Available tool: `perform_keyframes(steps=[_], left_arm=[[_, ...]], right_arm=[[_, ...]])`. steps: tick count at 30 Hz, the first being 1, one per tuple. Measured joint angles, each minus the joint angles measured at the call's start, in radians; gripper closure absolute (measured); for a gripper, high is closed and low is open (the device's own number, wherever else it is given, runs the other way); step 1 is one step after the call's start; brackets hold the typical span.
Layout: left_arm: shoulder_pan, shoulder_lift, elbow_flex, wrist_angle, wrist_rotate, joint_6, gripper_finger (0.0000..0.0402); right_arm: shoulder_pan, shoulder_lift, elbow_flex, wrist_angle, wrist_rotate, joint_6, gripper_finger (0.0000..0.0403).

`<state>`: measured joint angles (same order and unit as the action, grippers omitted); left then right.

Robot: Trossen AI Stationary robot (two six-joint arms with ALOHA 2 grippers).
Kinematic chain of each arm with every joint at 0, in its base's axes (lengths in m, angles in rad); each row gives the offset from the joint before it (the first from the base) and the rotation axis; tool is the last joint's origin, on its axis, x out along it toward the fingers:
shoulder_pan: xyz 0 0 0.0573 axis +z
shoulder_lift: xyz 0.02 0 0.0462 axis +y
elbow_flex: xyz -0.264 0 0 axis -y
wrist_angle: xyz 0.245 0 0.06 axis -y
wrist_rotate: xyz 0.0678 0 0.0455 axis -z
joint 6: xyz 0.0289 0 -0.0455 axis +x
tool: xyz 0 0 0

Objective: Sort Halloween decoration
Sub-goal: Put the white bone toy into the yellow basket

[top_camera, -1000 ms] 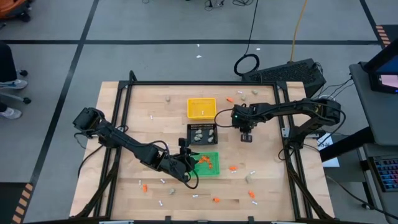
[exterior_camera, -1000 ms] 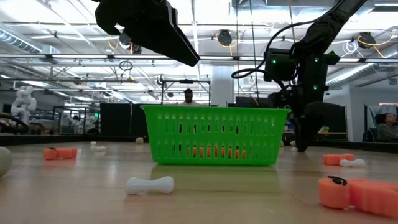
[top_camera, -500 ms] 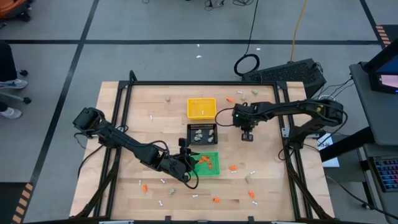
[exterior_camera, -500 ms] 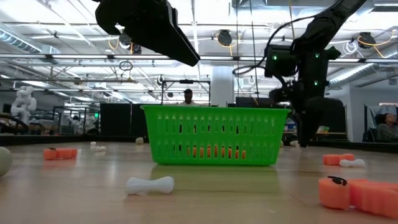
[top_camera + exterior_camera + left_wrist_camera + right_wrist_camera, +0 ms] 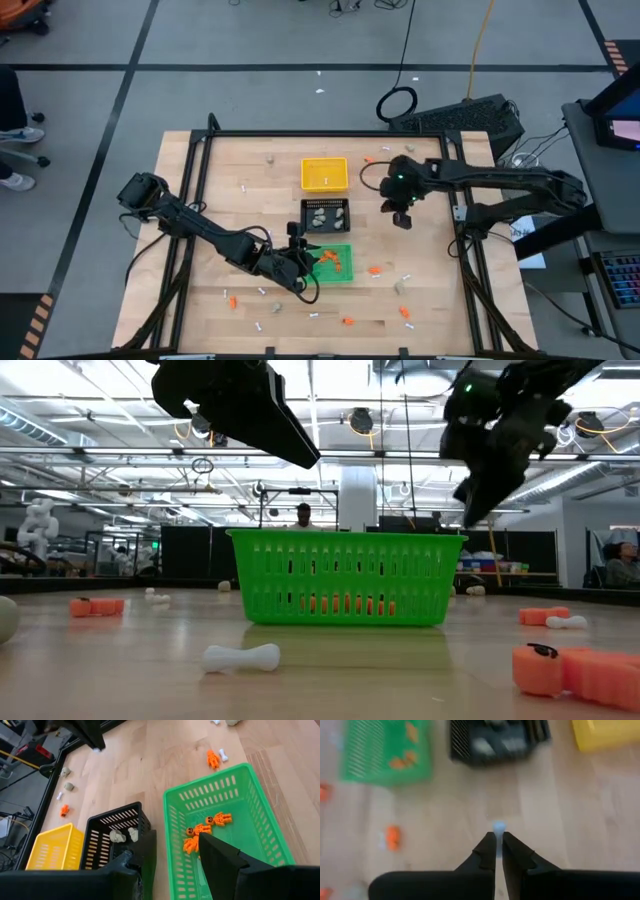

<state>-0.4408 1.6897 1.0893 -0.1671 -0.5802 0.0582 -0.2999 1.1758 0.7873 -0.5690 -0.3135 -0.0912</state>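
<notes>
Bone-shaped white stick [image 5: 499, 826] sits pinched at the tips of the right gripper [image 5: 495, 839], raised beside the black tray [image 5: 326, 214]. Left gripper [image 5: 175, 845], parted and empty, hovers over the green mesh tray [image 5: 260, 820] holding orange bits [image 5: 202, 830].

Orange figures [image 5: 205, 829] lie in the green tray [image 5: 260, 827], beige lumps [image 5: 122, 835] in the black tray [image 5: 102, 832], with white bones [image 5: 241, 657] scattered across the table [image 5: 250, 160].
</notes>
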Motion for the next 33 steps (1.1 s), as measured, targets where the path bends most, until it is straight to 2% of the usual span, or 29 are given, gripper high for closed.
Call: perform_keyframes(steps=[3, 7, 13, 16, 27, 33], left_arm=[[0.0, 0.0, 0.0, 0.0, 0.0, 0.0, 0.0256], [0.0, 0.0, 0.0, 0.001, 0.0, 0.0, 0.0256], [0.0, 0.0, 0.0, 0.004, 0.0, 0.0, 0.0256], [0.0, 0.0, 0.0, 0.014, 0.0, 0.001, 0.0256], [0.003, 0.0, 0.0, 0.093, 0.0, 0.027, 0.0256], [0.004, 0.0, 0.0, 0.13, -0.021, -0.034, 0.0256]], right_arm=[[0.026, -0.077, -0.056, 0.13, -0.056, 0.045, 0.0403], [0.063, -0.155, -0.181, 0.423, -0.11, 0.126, 0.0403], [0.1, -0.181, -0.372, 0.926, -0.106, 0.235, 0.0403], [0.112, -0.168, -0.444, 1.139, -0.07, 0.259, 0.0403], [0.172, -0.073, -0.592, 1.582, 0.083, 0.162, 0.0403], [0.195, 0.006, -0.6, 1.672, 0.104, 0.136, 0.0403]])
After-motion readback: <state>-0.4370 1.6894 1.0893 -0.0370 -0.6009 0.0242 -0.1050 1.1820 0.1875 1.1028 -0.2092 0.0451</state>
